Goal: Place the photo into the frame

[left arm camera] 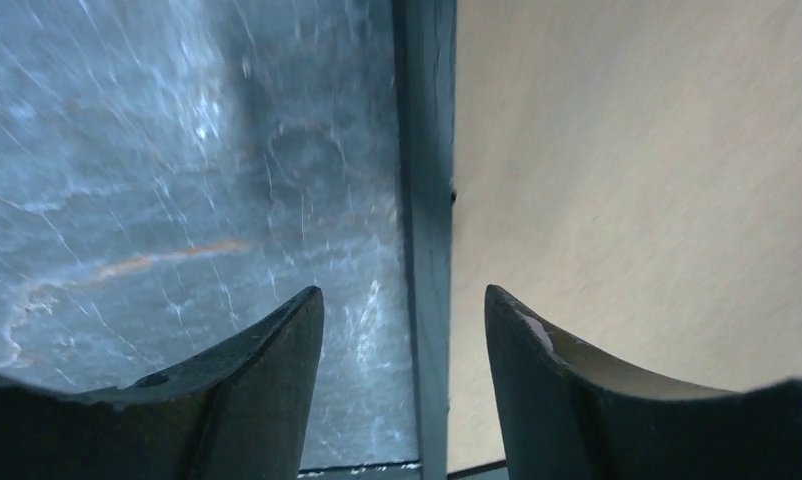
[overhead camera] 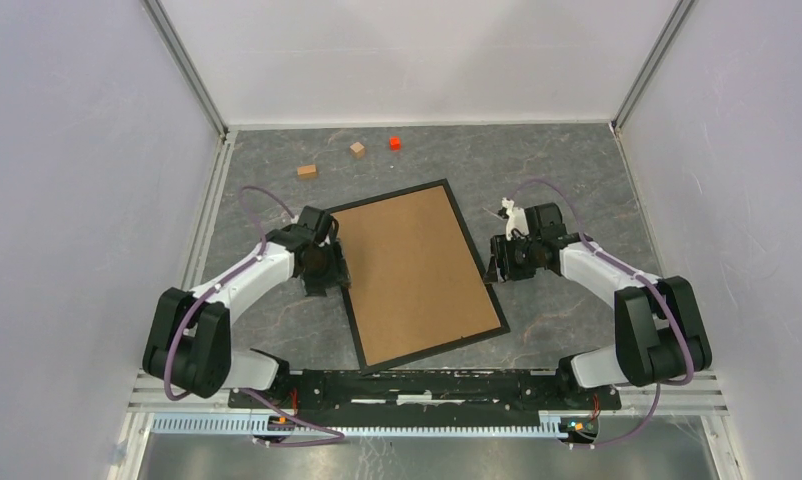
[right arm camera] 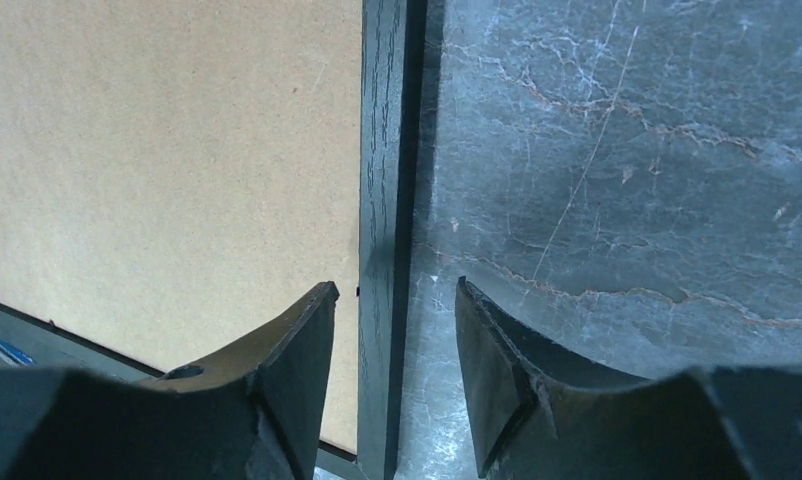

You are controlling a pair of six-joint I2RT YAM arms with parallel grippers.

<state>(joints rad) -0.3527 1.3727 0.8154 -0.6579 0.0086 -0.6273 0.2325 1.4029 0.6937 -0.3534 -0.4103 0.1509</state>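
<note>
The black frame [overhead camera: 477, 256] lies flat and tilted on the grey marbled table, with a brown backing board [overhead camera: 414, 275] filling it. The photo is out of view. My left gripper [overhead camera: 329, 268] is at the frame's left edge. In the left wrist view the left gripper [left arm camera: 404, 295] is open and straddles the black frame edge [left arm camera: 427, 200], with a gap on both sides. My right gripper [overhead camera: 497, 262] is at the frame's right edge. The right wrist view shows the right gripper [right arm camera: 395, 288] open around the frame edge [right arm camera: 382, 200], touching neither side.
Two small wooden blocks [overhead camera: 307, 171] [overhead camera: 357, 149] and a red block [overhead camera: 394, 142] lie at the back of the table [overhead camera: 577, 170]. White enclosure walls stand close on the left, right and back.
</note>
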